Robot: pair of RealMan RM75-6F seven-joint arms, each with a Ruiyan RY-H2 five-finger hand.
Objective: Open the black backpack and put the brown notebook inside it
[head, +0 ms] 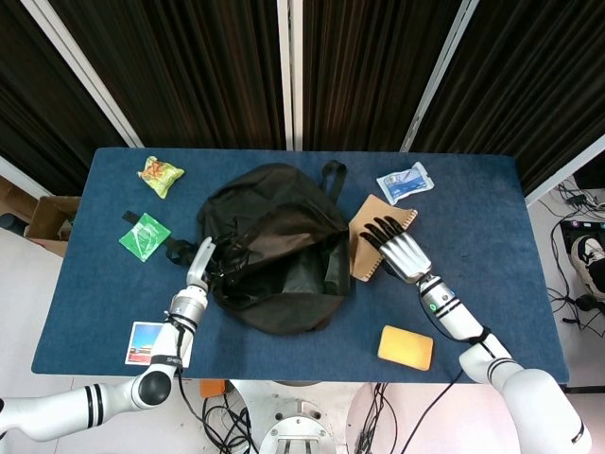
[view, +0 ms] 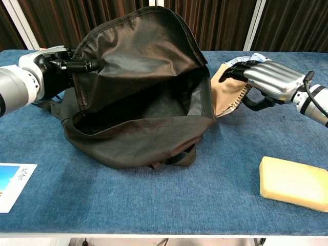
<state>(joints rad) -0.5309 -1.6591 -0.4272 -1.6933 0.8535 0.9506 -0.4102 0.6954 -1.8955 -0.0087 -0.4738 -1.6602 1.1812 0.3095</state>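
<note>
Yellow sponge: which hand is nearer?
Right. The right hand grips the notebook just up-table from the sponge. The left hand holds the backpack flap open on the left side of the bag.
</note>
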